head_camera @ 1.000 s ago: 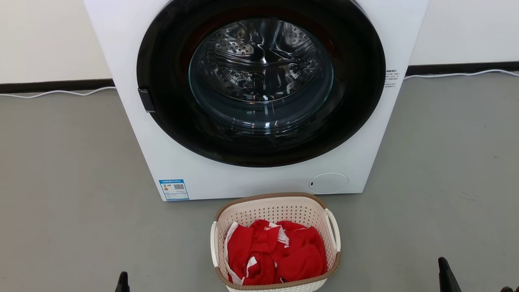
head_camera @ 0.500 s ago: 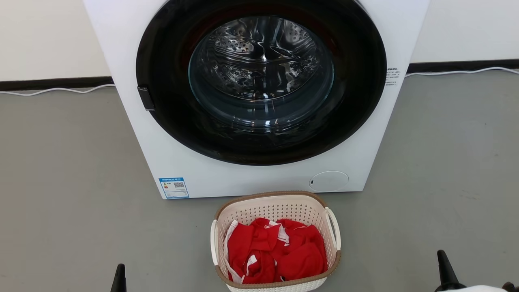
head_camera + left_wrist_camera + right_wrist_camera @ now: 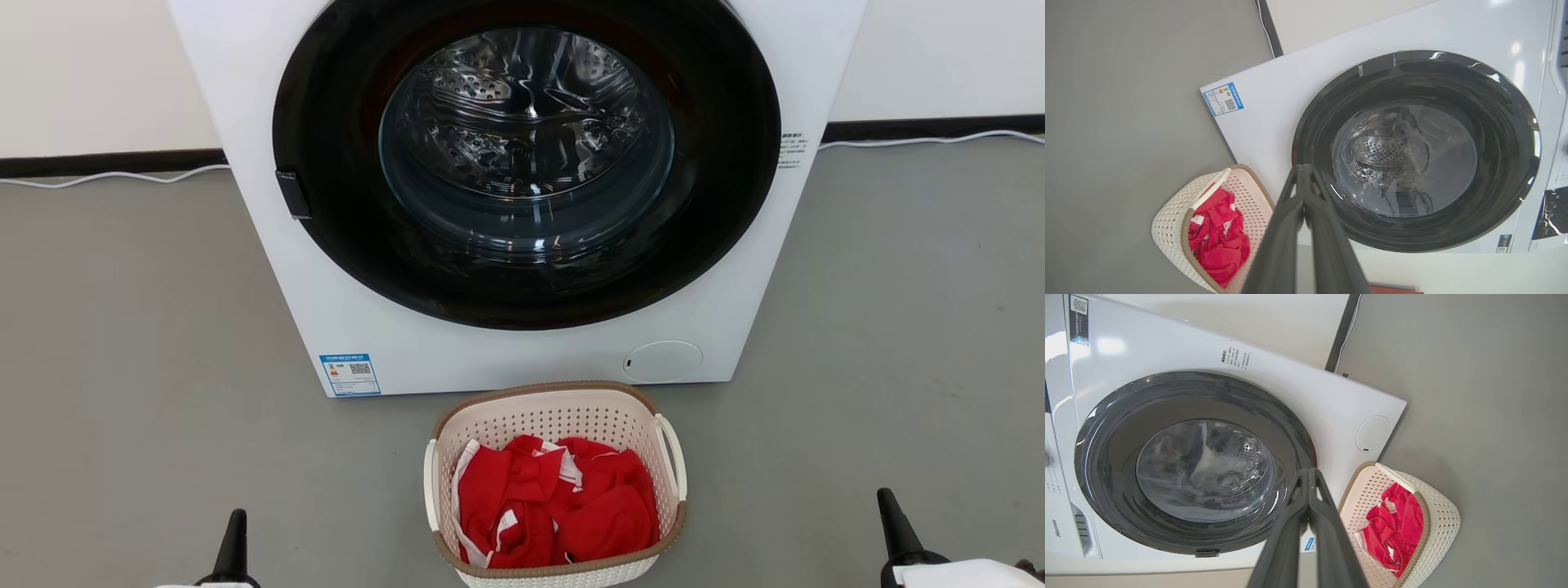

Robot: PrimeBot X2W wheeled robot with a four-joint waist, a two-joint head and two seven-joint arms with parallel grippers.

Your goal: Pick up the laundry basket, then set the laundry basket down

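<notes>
The laundry basket [image 3: 549, 415] stands on the grey floor just in front of the washing machine, cream-white and perforated with a brown rim and white side handles. Red and white clothes fill it. My left gripper [image 3: 235, 523] rises at the lower left, well left of the basket, shut and empty. At the lower right my right gripper [image 3: 886, 500] stands well right of the basket, also shut and empty. The left wrist view shows the basket [image 3: 1171, 222] left of the joined fingers of my left gripper [image 3: 1304, 167]. The right wrist view shows the basket [image 3: 1443, 522] right of my right gripper [image 3: 1309, 471].
A white front-loading washing machine [image 3: 392, 343] with a closed dark round door [image 3: 526, 155] stands close behind the basket. White cables [image 3: 122, 176] run along the dark skirting at the wall. Grey floor [image 3: 147, 343] spreads on both sides of the basket.
Both grippers have risen further into the head view from the bottom edge. The whole picture has shifted slightly up, so the camera has tilted. The basket has not moved.
</notes>
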